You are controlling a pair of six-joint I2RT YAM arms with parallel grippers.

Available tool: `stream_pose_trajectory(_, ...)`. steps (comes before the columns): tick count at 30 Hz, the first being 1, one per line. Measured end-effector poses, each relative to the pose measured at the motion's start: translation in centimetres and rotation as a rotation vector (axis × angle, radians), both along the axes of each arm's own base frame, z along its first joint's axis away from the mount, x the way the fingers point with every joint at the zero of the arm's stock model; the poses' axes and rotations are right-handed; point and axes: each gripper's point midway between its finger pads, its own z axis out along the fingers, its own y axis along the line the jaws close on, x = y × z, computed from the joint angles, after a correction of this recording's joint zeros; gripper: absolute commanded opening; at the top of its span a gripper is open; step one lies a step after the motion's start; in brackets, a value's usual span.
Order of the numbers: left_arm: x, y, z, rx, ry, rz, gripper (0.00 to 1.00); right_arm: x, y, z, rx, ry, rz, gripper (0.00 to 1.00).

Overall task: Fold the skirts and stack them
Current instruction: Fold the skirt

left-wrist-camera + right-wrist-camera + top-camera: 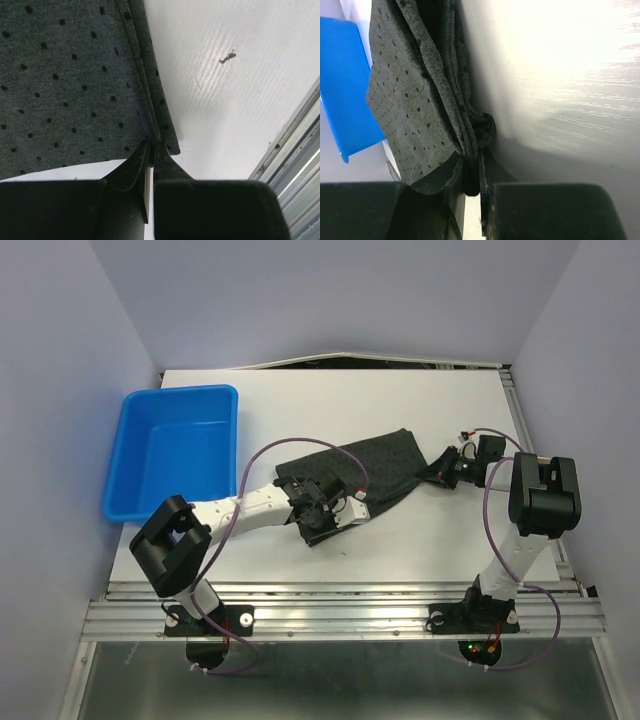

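One dark charcoal skirt (375,465) with fine dots lies stretched across the middle of the white table. My left gripper (318,523) is shut on its near-left hem corner; in the left wrist view the fingertips pinch the doubled hem edge (152,142) of the skirt (70,85). My right gripper (432,473) is shut on the skirt's right end; in the right wrist view the bunched cloth (420,100) is clamped between the jaws (472,165). No other skirt shows.
A blue tub (175,450) stands at the table's left side and shows in the right wrist view (345,85). The table's metal rail (295,150) runs close to the left gripper. White walls enclose the table.
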Motion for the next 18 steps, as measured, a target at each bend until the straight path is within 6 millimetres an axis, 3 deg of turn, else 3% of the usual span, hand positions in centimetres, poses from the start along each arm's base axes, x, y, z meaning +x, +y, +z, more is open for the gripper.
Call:
stream_pose_trajectory(8, -0.9, 0.6, 2.7, -0.042, -0.014, -0.05, 0.0, 0.0, 0.0, 0.0, 0.0, 0.0, -0.001, 0.01)
stream_pose_trajectory(16, -1.5, 0.4, 0.4, -0.002, 0.051, -0.08, 0.0, 0.0, 0.0, 0.0, -0.001, 0.001, -0.001, 0.01)
stream_pose_trajectory(18, -1.7, 0.3, -0.4, 0.011, 0.069, -0.086, 0.19, 0.0, 0.0, 0.0, -0.001, 0.001, -0.001, 0.01)
